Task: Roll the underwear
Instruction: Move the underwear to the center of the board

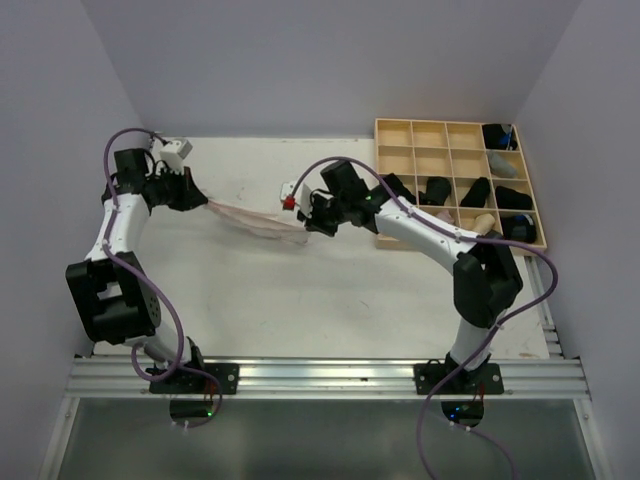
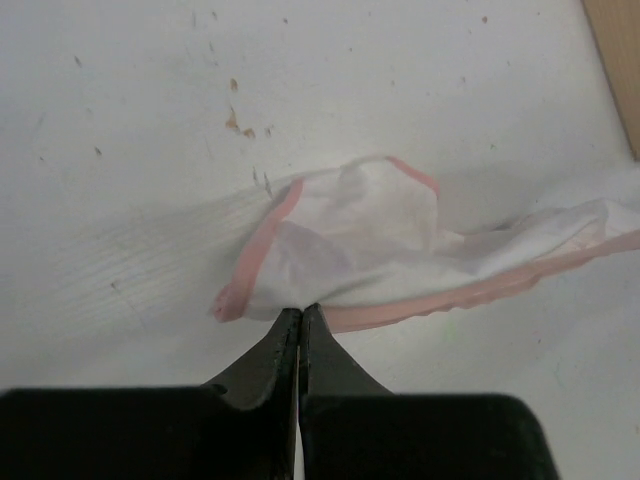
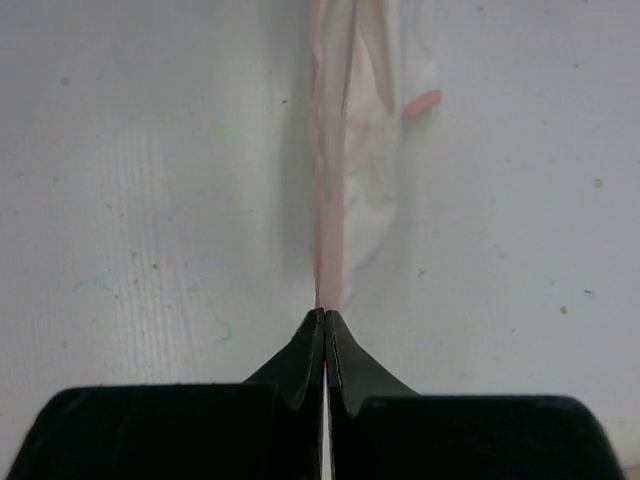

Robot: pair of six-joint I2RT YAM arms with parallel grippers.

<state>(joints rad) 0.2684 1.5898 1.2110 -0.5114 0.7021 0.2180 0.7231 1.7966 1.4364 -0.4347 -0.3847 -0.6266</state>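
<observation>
the whitish underwear (image 1: 255,222) (image 2: 350,250) (image 3: 350,150) with pink edging is stretching between both grippers over the white table (image 1: 300,300); the left gripper (image 1: 205,203) (image 2: 301,312) is clenching one end; the right gripper (image 1: 305,228) (image 3: 322,315) is clenching the other end; black rolls (image 1: 437,190) are lying in the wooden tray (image 1: 460,122) nearby.

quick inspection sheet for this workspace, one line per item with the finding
surface: white table, with small brown specks and faint marks
job's things: white briefs with pink edging, pulled out long between the two pincers; black rolls sit in several cells of the wooden tray at the far right
clutter: nothing seen
pincers: left pincer shut on a pink-edged corner of the white briefs; right pincer shut on the opposite end
cables: purple cables run along both arms, apart from the cloth
surroundings: pale walls on three sides, metal rail at the near edge
</observation>
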